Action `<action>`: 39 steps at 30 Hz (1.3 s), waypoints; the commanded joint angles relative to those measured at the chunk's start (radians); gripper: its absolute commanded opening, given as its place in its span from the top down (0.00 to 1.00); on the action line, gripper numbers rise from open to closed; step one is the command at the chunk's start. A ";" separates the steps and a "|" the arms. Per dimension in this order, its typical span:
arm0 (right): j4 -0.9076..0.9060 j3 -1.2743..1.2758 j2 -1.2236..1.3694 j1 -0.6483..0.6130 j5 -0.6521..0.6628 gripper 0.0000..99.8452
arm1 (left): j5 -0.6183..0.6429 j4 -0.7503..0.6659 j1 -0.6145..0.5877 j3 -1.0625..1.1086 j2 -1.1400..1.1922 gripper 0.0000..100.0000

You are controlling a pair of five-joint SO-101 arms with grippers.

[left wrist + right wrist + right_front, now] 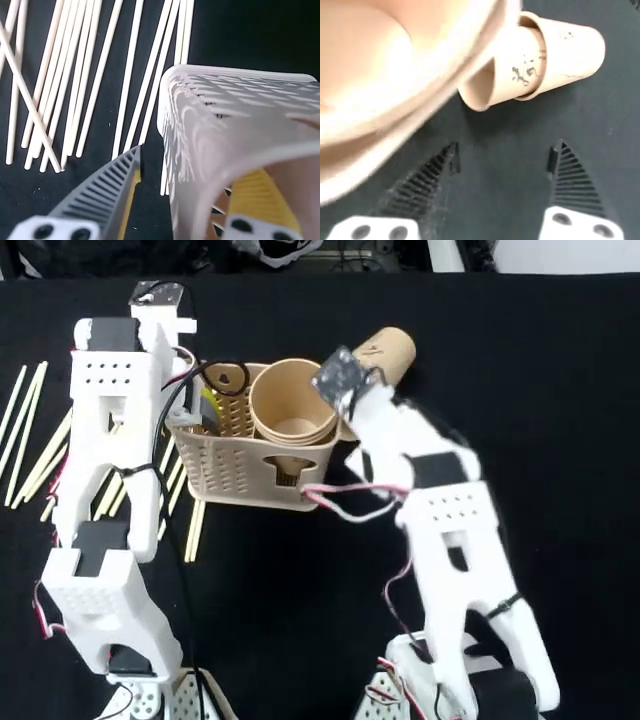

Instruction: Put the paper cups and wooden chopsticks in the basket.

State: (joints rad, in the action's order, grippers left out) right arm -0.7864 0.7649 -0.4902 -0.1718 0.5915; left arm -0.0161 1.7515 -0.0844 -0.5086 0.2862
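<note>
Black table cover [560,390], dim clutter [283,248] beyond its far edge.

**Q:** In the high view, what is lying under cover?

**A:** The left arm [110,430] is crossing several wooden chopsticks [27,430] and hiding their middles. The right arm's wrist [345,380] is overlapping the mouth end of the lying paper cups [388,348]. The basket [235,480] wall is concealing the lower part of the stacked cups [293,410].

**Q:** And in the wrist views?

**A:** In the left wrist view, the chopsticks [75,75] are running off the frame's edge. The blurred basket wall [225,115] is veiling one finger of the straddling left end effector [180,170]. In the right wrist view, a near cup [395,75] is appearing blurred and cropped by the frame, and it is overlapping the rim of the nested cups [545,55].
</note>
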 commanded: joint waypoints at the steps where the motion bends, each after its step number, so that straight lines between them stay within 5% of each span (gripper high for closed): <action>1: 0.244 0.116 -0.038 0.011 -0.063 0.70 | 0.000 0.006 -0.016 -0.002 -0.006 0.71; 11: 0.559 0.176 0.143 0.014 -0.150 0.70 | 0.000 0.006 -0.016 -0.002 -0.006 0.71; 39: 0.749 -0.570 0.929 0.180 -0.114 0.73 | 0.000 0.006 -0.007 -0.001 -0.005 0.71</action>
State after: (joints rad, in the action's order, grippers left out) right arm -0.0330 0.3061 0.4166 -0.0292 0.4657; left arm -0.0161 1.7515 -0.0844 -0.5086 0.2862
